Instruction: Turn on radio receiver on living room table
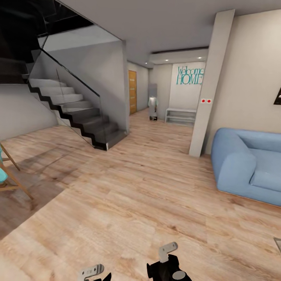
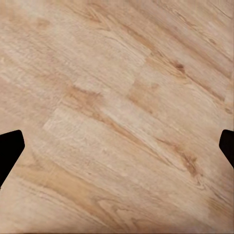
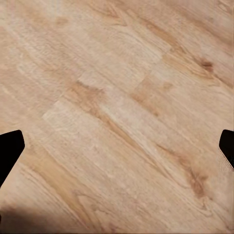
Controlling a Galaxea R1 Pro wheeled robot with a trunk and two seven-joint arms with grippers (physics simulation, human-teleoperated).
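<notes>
Mostly floor: pale wood planks [image 1: 140, 203] run from the near edge to the far hall.
Writing: teal letters "Welcome HOME" [image 1: 190, 75] sit on the far white wall, the last letters cut off by a pillar [image 1: 210, 84].
Pillar: white, slightly tilted in the picture, with two small red-dotted switches [image 1: 205, 101] on its face.
Stairs: a dark staircase [image 1: 74, 113] with a glass side climbs toward the far left.
Door: a wooden door [image 1: 132, 91] stands in the far hall, past the stairs.
Bench: a low white shelf [image 1: 180, 116] sits under the writing, with a grey upright unit [image 1: 152, 102] just left of it.
Sofa: a blue sofa [image 1: 249, 166] fills the right side, its near arm rounded; this marks the living room.
Chair: wooden legs and a bit of teal seat [image 1: 8, 173] show at the left edge.
Frame: a dark corner of something [image 1: 277, 97] hangs on the right wall; too cropped to read.
Radio and table: a grey sliver [image 1: 278, 244] at the right edge is too small to identify.
Left gripper [image 2: 117, 151]: dark fingertips [image 2: 9, 148] at both edges of the wrist view, spread wide over bare planks, grasping nothing.
Right gripper [image 3: 117, 151]: fingertips [image 3: 9, 148] likewise far apart over the floor, released.
Head view, near edge: metal-tipped black arm parts [image 1: 168, 261] low over the floor.
</notes>
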